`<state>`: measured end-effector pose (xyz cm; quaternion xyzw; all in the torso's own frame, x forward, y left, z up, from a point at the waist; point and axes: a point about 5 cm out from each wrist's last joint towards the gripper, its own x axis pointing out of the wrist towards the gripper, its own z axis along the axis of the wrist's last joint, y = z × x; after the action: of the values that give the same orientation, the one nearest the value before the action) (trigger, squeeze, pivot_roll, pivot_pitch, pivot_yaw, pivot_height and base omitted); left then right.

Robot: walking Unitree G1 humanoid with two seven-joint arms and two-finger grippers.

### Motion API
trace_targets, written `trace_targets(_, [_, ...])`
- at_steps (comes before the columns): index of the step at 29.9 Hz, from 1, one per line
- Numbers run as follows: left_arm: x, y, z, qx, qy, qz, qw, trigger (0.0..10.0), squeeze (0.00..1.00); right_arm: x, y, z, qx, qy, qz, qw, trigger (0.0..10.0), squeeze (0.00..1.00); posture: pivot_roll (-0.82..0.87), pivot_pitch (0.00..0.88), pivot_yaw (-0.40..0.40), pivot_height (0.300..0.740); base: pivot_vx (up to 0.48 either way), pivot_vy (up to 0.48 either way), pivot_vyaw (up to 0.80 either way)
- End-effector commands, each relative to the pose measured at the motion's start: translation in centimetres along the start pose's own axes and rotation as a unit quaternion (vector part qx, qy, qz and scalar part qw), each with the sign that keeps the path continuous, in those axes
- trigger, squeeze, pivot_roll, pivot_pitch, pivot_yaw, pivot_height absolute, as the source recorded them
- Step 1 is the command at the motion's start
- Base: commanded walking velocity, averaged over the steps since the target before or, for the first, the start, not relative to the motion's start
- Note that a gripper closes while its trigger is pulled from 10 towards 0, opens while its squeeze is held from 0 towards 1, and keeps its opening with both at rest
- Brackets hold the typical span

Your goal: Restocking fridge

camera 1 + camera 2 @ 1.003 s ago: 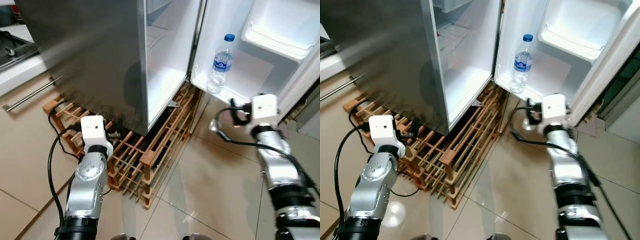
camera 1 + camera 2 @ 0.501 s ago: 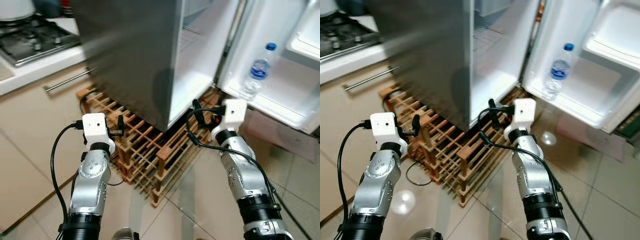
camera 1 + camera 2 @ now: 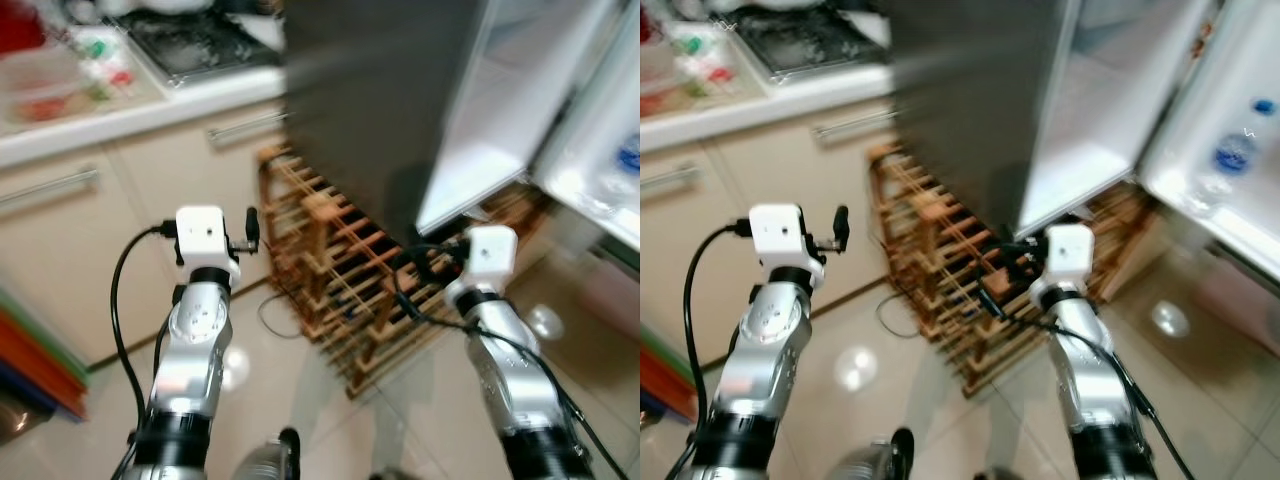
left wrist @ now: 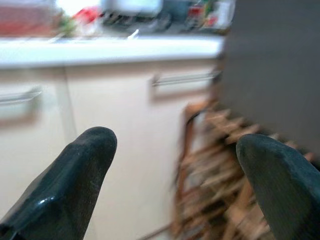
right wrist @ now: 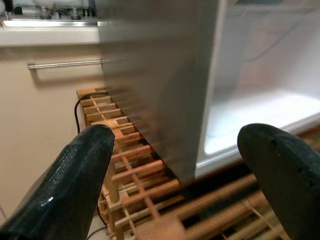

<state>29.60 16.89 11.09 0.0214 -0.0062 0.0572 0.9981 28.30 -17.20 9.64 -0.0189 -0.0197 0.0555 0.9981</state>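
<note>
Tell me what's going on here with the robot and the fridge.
Nothing is being handled. The left gripper and right gripper are open and empty, held above the floor. The fridge stands open on a wooden rack, with one water bottle in its door shelf. The picture is blurred.

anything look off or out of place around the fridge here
The fridge stands on a wooden slatted rack rather than the floor, with a black cable trailing out beneath. Its door hangs wide open, holding a lone water bottle. The views are blurred, so no spills or damage can be judged.
</note>
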Motion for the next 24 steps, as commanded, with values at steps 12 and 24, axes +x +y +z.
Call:
trace_targets(12, [1.0,-2.1,0.5,0.015,-0.005,-0.053,0.998,10.0,0.00,-0.2,-0.5,-0.8,0.015,0.016,-0.026,0.999,10.0,0.00,0.00,0.000,-0.031,0.740,-0.119,0.054,0.60])
trace_targets(24, [1.6,-2.1,1.0,0.015,-0.012,-0.058,0.998,10.0,0.00,0.2,-0.3,-0.5,0.007,0.007,-0.029,1.000,10.0,0.00,-0.03,0.000,-0.016,0.740,0.000,-0.297,0.60])
